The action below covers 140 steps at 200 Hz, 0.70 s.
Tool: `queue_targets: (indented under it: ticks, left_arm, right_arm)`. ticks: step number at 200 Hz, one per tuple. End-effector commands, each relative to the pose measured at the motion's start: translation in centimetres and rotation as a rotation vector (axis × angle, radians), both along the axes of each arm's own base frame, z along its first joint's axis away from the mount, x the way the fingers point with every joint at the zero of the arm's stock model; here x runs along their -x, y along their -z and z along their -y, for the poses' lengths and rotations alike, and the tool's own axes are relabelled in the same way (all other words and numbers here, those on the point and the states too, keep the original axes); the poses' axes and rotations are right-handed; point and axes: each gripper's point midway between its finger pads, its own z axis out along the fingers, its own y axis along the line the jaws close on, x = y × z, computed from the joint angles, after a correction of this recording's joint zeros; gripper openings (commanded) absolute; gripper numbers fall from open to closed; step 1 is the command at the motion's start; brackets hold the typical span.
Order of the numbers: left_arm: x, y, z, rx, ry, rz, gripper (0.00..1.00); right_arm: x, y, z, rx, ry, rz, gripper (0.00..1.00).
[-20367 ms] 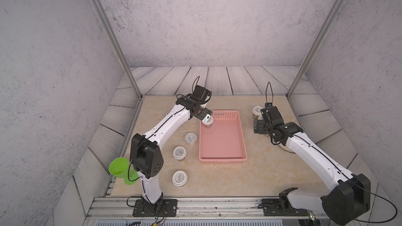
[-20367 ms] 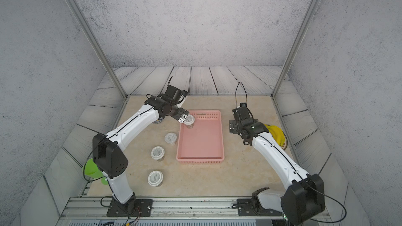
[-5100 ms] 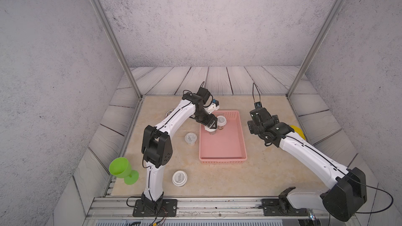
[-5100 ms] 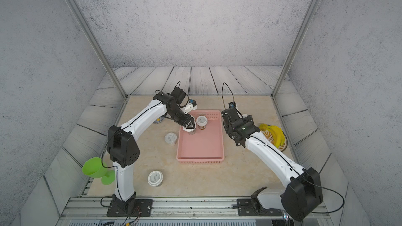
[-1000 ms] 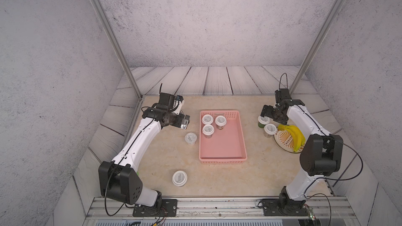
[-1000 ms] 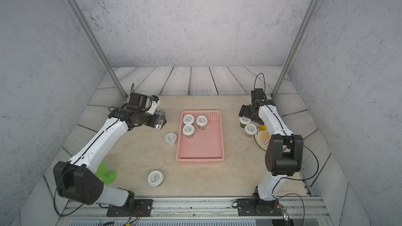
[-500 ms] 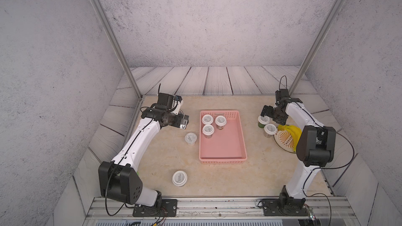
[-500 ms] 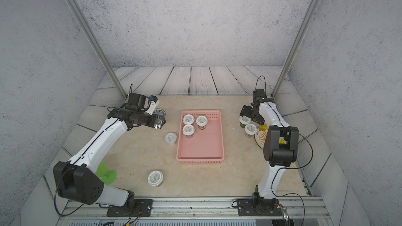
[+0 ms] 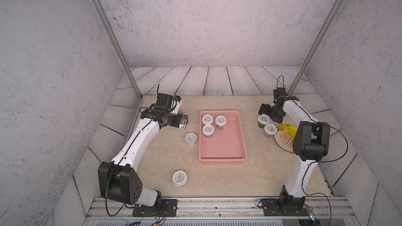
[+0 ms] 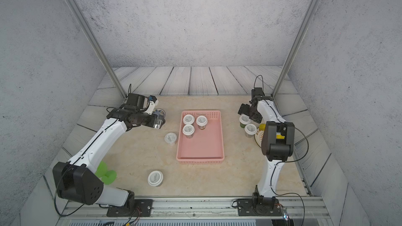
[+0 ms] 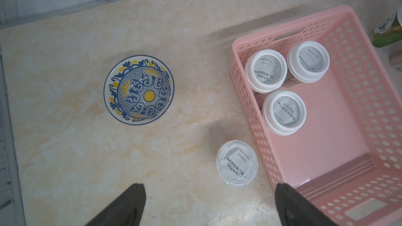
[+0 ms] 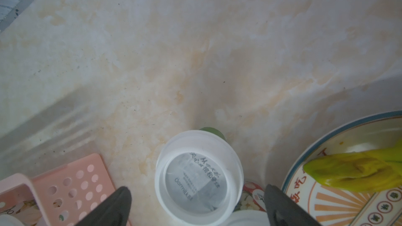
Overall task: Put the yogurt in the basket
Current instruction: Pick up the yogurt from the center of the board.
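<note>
Nearest the arm bases, a lone yogurt cup (image 9: pixel 179 178) stands on the marble-patterned worktop (image 9: pixel 217 179), well apart from everything else. A green goblet (image 10: pixel 106 173) shows partly behind the left arm's base in a top view. Further in lies the pink basket (image 9: pixel 224 148), its near half bare. Just beside its left wall stands another yogurt cup (image 9: pixel 190 138), outside the basket; the left wrist view shows this cup (image 11: pixel 237 163) close to the perforated wall but apart from it. Three yogurt cups (image 9: pixel 211 122) cluster upright in the basket's far end, close together near the handle slot.

On the right side, a patterned plate (image 9: pixel 282 142) carries yellow bananas (image 9: pixel 288 128). Two yogurt cups stand just beside it, between plate and basket: a nearer one (image 9: pixel 270 129) and a farther one with green contents (image 9: pixel 263 120). The right end effector (image 9: pixel 270 114) hangs over that farther cup, jaws spread wide and holding nothing; the right wrist view shows the cup's lid (image 12: pixel 199 179) between the two fingertips, not gripped.

Farthest on the left, the left end effector (image 9: pixel 183 122) hovers above the worktop, jaws wide apart and empty, near a blue-patterned bowl (image 11: pixel 139 90).
</note>
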Motion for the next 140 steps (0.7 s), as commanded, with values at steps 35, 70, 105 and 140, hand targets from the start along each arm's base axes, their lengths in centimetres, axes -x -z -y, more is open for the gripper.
queue_targets:
  ticks: [35, 70, 105, 140]
  left_arm:
    - [0.2, -0.3, -0.2, 0.018, -0.008, 0.009, 0.98]
    - [0.2, -0.3, -0.2, 0.018, -0.008, 0.008, 0.98]
    - [0.2, -0.2, -0.2, 0.017, -0.009, 0.007, 0.98]
    - [0.2, -0.1, -0.2, 0.015, -0.007, 0.008, 0.98]
  right_arm:
    - [-0.3, 1.2, -0.2, -0.030, 0.008, -0.024, 0.99]
    - [-0.5, 1.6, -0.1, -0.033, 0.009, -0.029, 0.96]
    - [-0.5, 2.1, -0.1, -0.034, 0.011, -0.040, 0.94]
    - [-0.6, 2.4, -0.1, -0.041, 0.012, -0.042, 0.90]
